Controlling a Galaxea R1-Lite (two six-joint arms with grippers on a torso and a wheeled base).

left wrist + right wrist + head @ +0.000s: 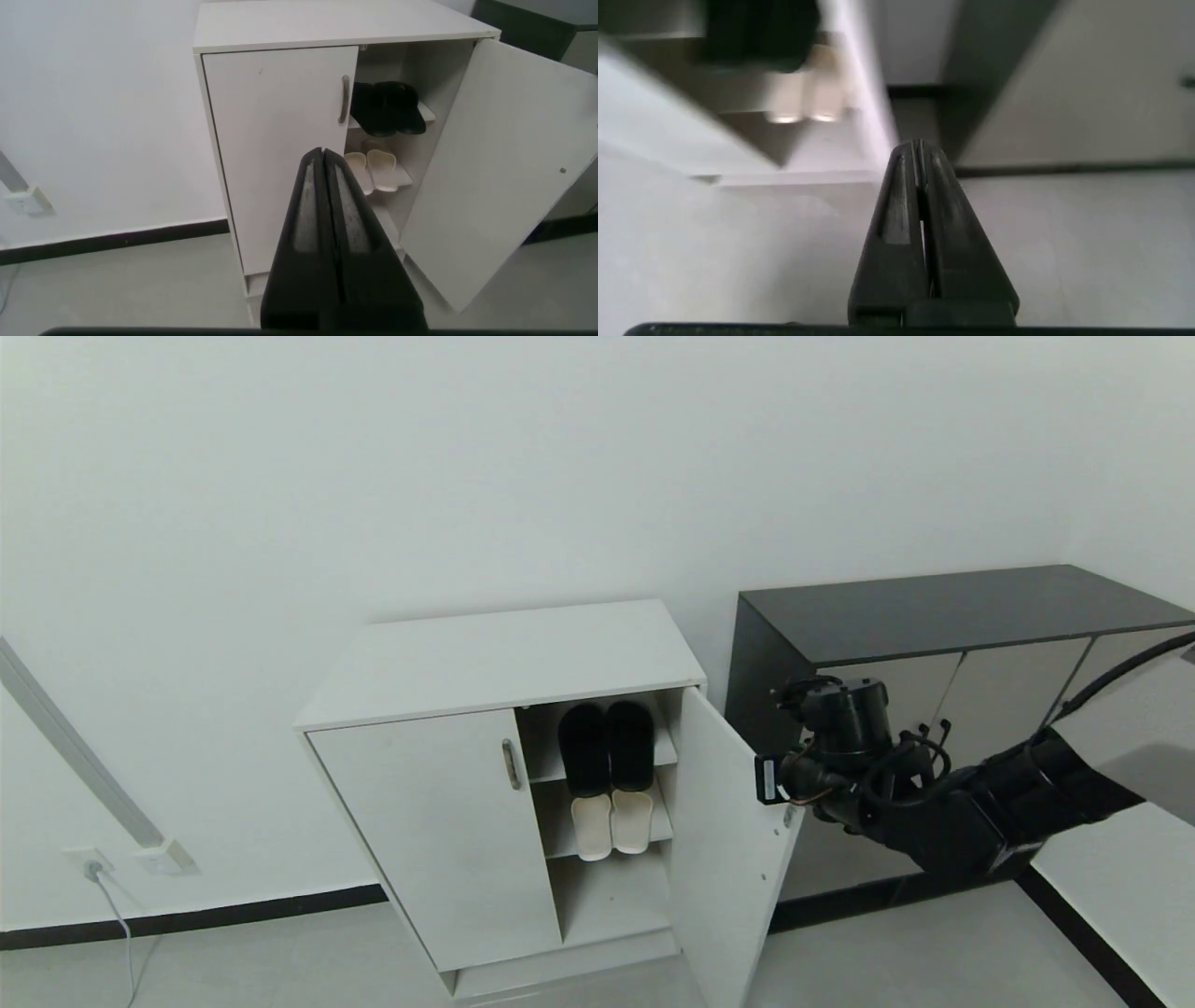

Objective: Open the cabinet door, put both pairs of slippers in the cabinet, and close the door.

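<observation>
The white cabinet (504, 658) stands against the wall with its right door (728, 840) swung open and its left door (439, 831) closed. A black pair of slippers (607, 747) lies on the upper shelf, and a white pair of slippers (611, 821) on the shelf below. My right arm (840, 747) is just behind the open door's outer edge. The right gripper (920, 154) is shut and holds nothing, close to the door's edge (864, 84). My left gripper (323, 159) is shut and empty, in front of the cabinet, facing the left door's handle (344, 99) and the slippers (378, 171).
A dark sideboard (934, 607) stands right of the cabinet, directly behind my right arm. A white surface (1120, 887) is at the lower right. A wall socket with a cable (89, 863) is low on the left. Bare floor lies in front of the cabinet.
</observation>
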